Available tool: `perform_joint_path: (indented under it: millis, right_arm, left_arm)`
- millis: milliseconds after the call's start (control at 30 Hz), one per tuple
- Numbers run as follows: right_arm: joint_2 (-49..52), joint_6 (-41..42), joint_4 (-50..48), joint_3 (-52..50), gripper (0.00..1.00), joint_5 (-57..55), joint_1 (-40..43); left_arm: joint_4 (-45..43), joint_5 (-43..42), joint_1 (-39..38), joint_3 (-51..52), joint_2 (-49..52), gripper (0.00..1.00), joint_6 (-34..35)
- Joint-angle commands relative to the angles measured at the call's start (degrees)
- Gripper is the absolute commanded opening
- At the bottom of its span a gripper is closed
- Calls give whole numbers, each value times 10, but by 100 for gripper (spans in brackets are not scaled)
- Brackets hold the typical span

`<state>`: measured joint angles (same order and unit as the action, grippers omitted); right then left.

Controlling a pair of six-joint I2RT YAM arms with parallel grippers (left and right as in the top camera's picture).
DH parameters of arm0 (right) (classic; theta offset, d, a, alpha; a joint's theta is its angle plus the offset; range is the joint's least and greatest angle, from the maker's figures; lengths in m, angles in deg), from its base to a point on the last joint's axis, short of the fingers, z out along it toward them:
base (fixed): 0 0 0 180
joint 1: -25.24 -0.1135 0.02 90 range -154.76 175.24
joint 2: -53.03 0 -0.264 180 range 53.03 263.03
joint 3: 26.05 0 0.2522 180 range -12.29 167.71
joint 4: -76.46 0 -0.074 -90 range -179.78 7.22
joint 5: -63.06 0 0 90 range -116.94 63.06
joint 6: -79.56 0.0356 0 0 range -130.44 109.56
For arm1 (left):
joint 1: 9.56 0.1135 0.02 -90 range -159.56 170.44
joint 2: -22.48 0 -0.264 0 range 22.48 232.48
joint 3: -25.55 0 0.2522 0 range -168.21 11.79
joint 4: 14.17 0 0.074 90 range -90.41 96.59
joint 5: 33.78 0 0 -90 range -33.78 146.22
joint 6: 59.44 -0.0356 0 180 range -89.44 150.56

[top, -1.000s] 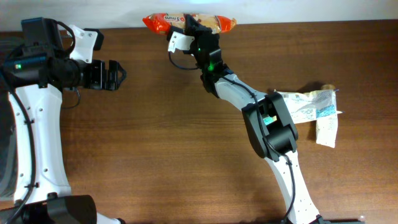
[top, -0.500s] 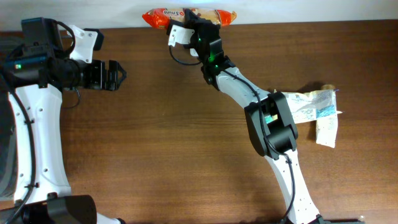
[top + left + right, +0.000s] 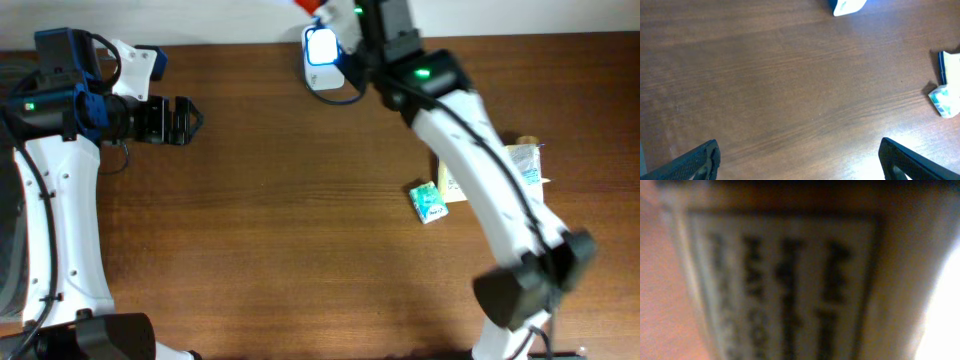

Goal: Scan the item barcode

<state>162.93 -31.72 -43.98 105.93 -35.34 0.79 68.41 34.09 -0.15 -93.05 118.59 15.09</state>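
My right gripper (image 3: 335,12) pinched the glossy orange snack packet (image 3: 780,280). Its blurred label filled my camera, print running down the frame, and I could not tell its long axis. Just beside it sat a rounded white scanner (image 3: 322,47), glowing blue, at the far edge of the grained wooden table (image 3: 280,220). Farther off lay a teal sachet (image 3: 428,202) and a crinkled white pouch (image 3: 525,165). My left gripper (image 3: 190,120) hung spread wide.

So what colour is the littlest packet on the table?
The small packet is teal and white, best seen in the overhead view.
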Motion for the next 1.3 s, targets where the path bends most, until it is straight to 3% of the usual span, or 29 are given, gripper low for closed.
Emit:
perform_joint_path:
  millis: [0, 67, 133, 333, 533, 700, 733, 767, 800, 833, 967, 1133, 1267]
  right_arm:
    - [-10, 222, 136, 7, 4, 52, 13]
    - [13, 268, 240, 1, 4, 82, 14]
    - [44, 309, 278, -16, 4, 85, 16]
    - [124, 341, 279, -116, 4, 90, 59]
    - [125, 357, 273, -171, 4, -6, 148]
    - [125, 353, 272, -176, 13, -26, 185]
    - [125, 353, 271, -176, 16, -26, 188]
    - [125, 353, 270, -176, 44, -26, 189]
    - [125, 353, 270, -176, 59, -26, 189]
    - [125, 353, 268, -175, 66, -26, 189]
    - [96, 351, 322, -58, 67, -26, 200]
    - [17, 321, 471, 194, 67, 23, 167]
    - [-87, 321, 515, 255, 80, 26, 116]
  left_arm:
    - [-2, -6, 2, -2, 1, 99, -9]
    - [-2, -6, 2, -2, 1, 99, -9]
    - [-2, -6, 2, -2, 1, 99, -9]
    - [-2, -6, 2, -2, 1, 99, -9]
    - [-2, -6, 2, -2, 1, 99, -9]
    - [-2, -6, 2, -2, 1, 99, -9]
    - [-2, -6, 2, -2, 1, 99, -9]
    - [-2, -6, 2, -2, 1, 99, -9]
    - [-2, -6, 2, -2, 1, 99, -9]
    - [-2, -6, 2, -2, 1, 99, -9]
    - [-2, -6, 2, -2, 1, 99, -9]
    - [-2, -6, 2, -2, 1, 99, -9]
    - [-2, -6, 2, -2, 1, 99, -9]
